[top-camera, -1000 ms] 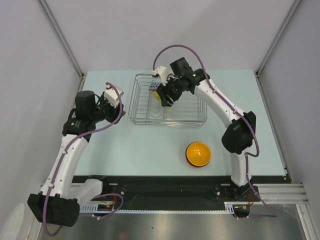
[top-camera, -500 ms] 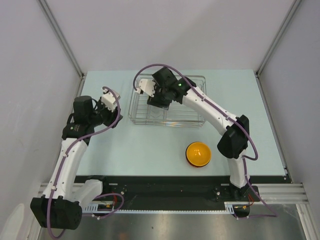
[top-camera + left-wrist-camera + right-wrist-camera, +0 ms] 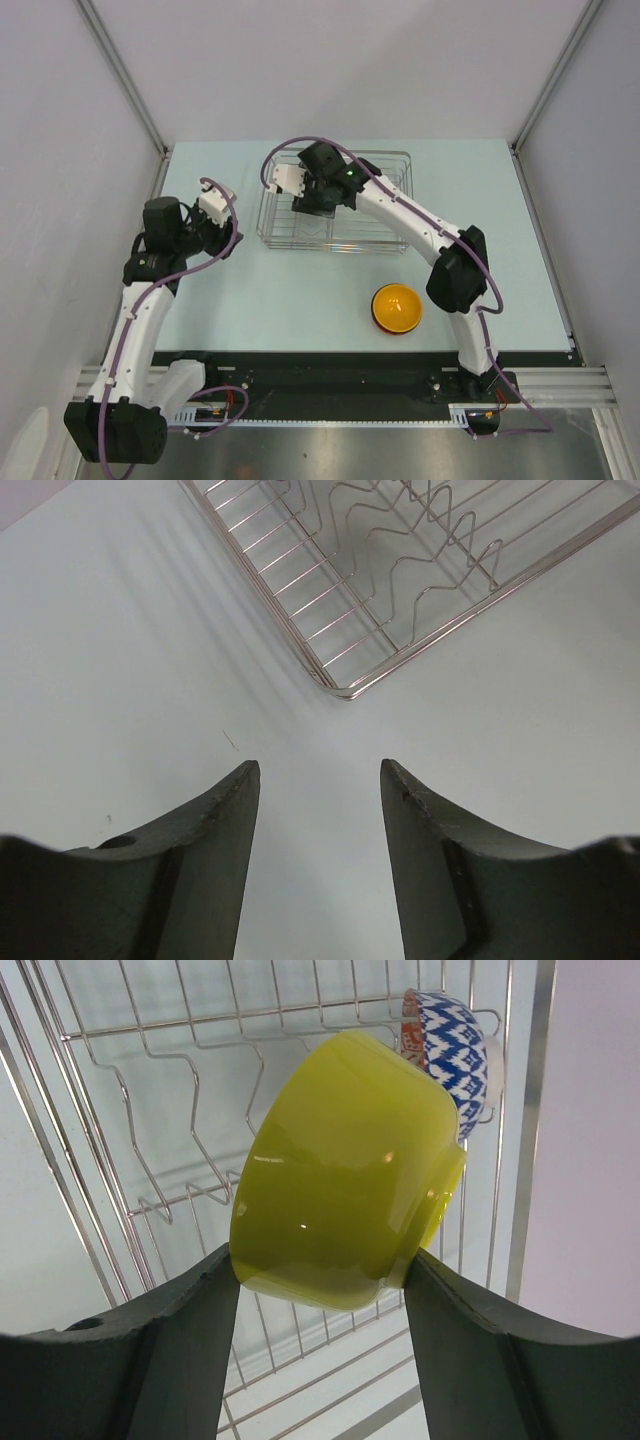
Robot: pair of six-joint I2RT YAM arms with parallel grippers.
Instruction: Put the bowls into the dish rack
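Grip looked firm: the right hand (image 3: 320, 1260) was clenched on the lime-yellow bowl (image 3: 345, 1170), holding it tilted over the wires of the dish rack (image 3: 280, 228). A blue-patterned bowl (image 3: 455, 1055) stood just behind it, against the rack's rim. The left hand (image 3: 318, 770) hung released above the counter (image 3: 120, 630) near a rack corner. An orange bowl (image 3: 397, 306) sat well apart.

My counter (image 3: 290, 300) is a pale blue-green sheet, and my left wrist view shows a short dark mark (image 3: 230, 740) on it. Plain grey walls (image 3: 330, 70) close it in on three sides, with slanting metal posts (image 3: 118, 70) at the corners. A black rail (image 3: 340, 385) runs along its near edge.
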